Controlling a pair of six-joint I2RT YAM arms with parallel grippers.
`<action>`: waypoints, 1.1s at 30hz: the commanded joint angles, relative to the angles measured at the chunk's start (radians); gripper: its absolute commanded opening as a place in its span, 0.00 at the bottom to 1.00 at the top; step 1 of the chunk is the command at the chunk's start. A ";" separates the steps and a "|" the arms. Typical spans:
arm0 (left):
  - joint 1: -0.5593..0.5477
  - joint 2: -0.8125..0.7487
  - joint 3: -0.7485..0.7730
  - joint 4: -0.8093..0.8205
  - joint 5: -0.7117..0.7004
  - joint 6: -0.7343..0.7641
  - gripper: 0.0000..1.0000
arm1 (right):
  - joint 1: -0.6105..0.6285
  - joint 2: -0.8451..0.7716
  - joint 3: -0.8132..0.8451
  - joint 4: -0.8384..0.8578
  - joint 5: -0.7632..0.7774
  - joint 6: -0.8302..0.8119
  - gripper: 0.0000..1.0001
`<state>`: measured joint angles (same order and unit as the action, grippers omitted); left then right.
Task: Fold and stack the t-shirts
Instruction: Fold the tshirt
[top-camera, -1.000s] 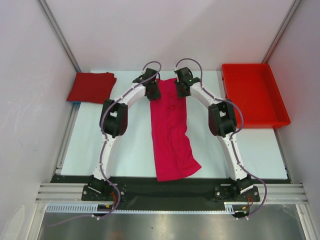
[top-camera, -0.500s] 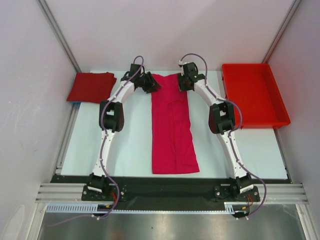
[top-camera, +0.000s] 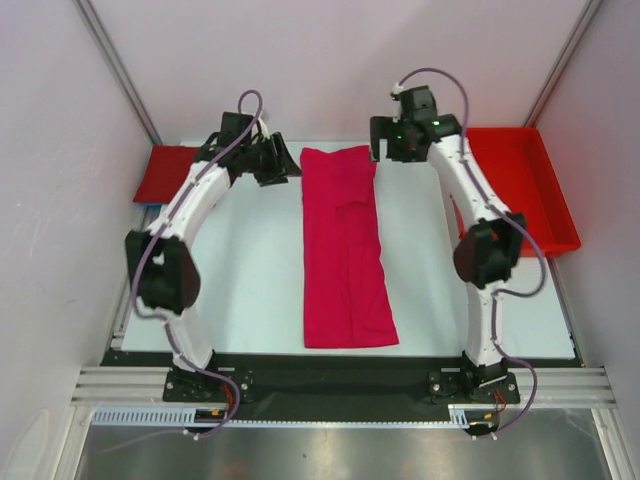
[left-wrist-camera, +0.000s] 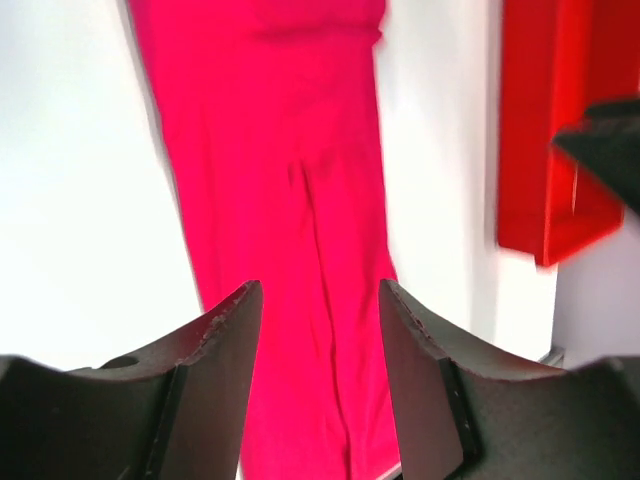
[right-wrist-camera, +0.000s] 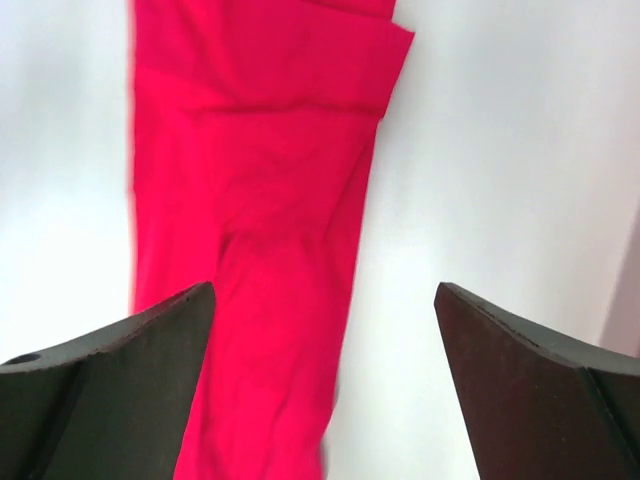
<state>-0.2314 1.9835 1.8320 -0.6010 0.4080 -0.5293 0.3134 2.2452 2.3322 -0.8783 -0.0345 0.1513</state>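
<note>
Roughly halfway, by my judgement: the magenta-pink t-shirt (top-camera: 343, 250) is lying flat down the middle of the desk (top-camera: 250, 290). It is folded lengthwise into a long narrow strip and is running from the far side toward the arm bases. The crimson t-shirt (top-camera: 165, 172) is sitting folded at the far left corner, partly hidden behind the left arm (top-camera: 190, 215). What is remaining, it seems, is folding the pink strip crosswise into a compact packet and stacking it with the crimson one.

Both arms are reaching to the far side with elbows bowed outward, their wrists flanking the far end of the pink shirt, near it but not touching. The left jaws are standing partly apart with nothing between them. The right jaws are gaping wide, likewise holding nothing. The right arm (top-camera: 480, 200) is crossing in front of the red plastic tray (top-camera: 555, 200) at the far right.
</note>
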 joint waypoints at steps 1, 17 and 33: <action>-0.064 -0.243 -0.215 -0.042 -0.072 0.095 0.56 | -0.013 -0.233 -0.194 -0.156 -0.084 0.080 1.00; -0.249 -1.071 -1.376 0.286 0.049 -0.288 0.61 | -0.014 -1.021 -1.414 0.134 -0.410 0.272 0.72; -0.445 -0.927 -1.508 0.478 0.005 -0.483 0.57 | -0.001 -1.188 -1.774 0.222 -0.464 0.360 0.56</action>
<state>-0.6350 1.0317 0.3321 -0.2169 0.4213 -0.9333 0.3008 1.0843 0.5564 -0.6956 -0.4969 0.4820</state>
